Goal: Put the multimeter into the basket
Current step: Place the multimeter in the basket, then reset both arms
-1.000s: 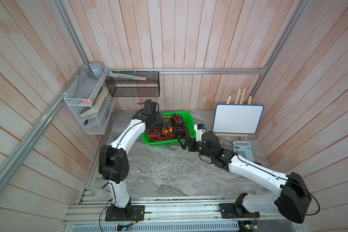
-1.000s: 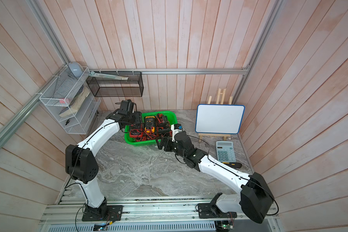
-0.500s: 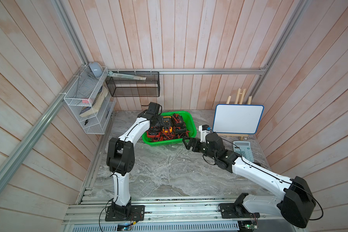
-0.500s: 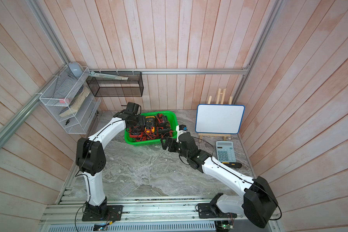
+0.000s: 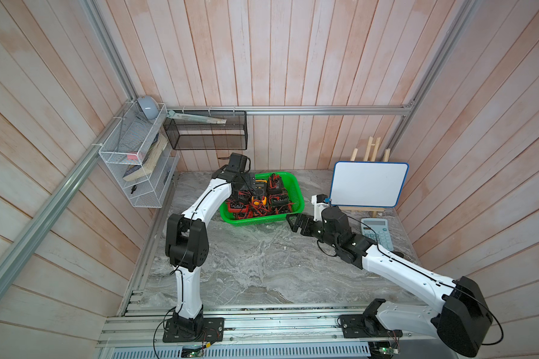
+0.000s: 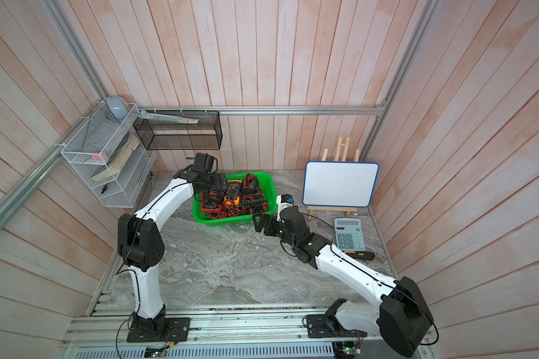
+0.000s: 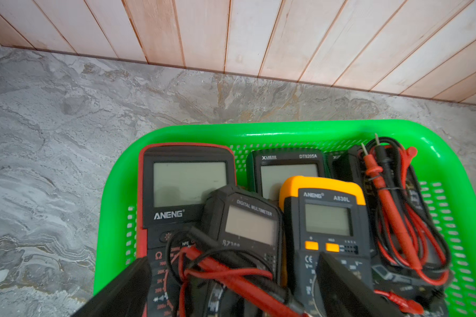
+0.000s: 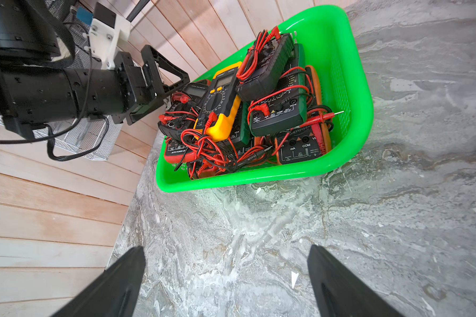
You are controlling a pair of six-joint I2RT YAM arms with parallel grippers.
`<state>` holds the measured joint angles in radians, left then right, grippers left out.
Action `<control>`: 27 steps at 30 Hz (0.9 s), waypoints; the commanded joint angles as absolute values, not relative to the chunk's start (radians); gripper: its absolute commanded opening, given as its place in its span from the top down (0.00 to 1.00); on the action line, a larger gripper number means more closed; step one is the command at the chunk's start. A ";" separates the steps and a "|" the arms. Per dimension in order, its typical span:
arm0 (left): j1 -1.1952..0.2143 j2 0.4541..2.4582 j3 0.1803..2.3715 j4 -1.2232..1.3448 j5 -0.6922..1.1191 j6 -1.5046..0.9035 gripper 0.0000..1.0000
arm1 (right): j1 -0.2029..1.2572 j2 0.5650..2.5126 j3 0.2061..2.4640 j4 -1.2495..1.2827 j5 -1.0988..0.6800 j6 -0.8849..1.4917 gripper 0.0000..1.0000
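Mid-frame in both top views, the basket [image 5: 297,194] sits on the worktop [image 5: 255,264], heaped with meters. The left tool [image 7: 232,262] hangs spread over the black multimeter [image 7: 249,225], which lies inside, so I'd call it delivered. The left arm [image 5: 206,202] arches over the rim. The right tool [image 8: 226,249], jaws spread and empty, hovers by the basket's lower-right corner.

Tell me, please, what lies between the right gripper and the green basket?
Only bare tabletop separates right gripper and basket, per the right wrist view.

A whiteboard [image 5: 367,183] leans on its easel [image 5: 371,147] — calculator [image 5: 377,233] nearby.
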<state>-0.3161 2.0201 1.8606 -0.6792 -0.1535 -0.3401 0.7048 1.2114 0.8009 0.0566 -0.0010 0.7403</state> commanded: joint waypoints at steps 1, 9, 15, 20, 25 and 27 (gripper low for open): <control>-0.315 1.936 1.905 -0.699 -0.137 -0.336 0.00 | 0.687 1.185 0.799 0.041 0.008 0.735 0.02; -0.319 1.693 1.724 -0.602 -0.102 -0.368 0.00 | 0.609 1.145 0.809 0.021 0.017 0.680 0.02; -0.319 1.425 1.417 -0.422 -0.111 -0.387 0.00 | 0.531 1.103 0.825 -0.017 0.051 0.606 0.02; -0.319 1.167 1.100 -0.221 -0.170 -0.323 0.00 | 0.496 1.047 0.802 -0.042 0.194 0.530 0.02; -0.319 0.953 0.823 -0.040 -0.172 -0.196 0.00 | 0.404 0.974 0.703 0.015 0.286 0.466 0.02; -0.319 0.881 0.711 0.026 -0.226 -0.166 0.00 | 0.351 0.950 0.647 0.059 0.302 0.451 0.02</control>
<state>-0.3168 0.9409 0.8101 -0.1379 -0.1665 -0.2523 0.4042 0.9714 0.7101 0.0193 0.2199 0.5098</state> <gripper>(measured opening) 0.996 0.980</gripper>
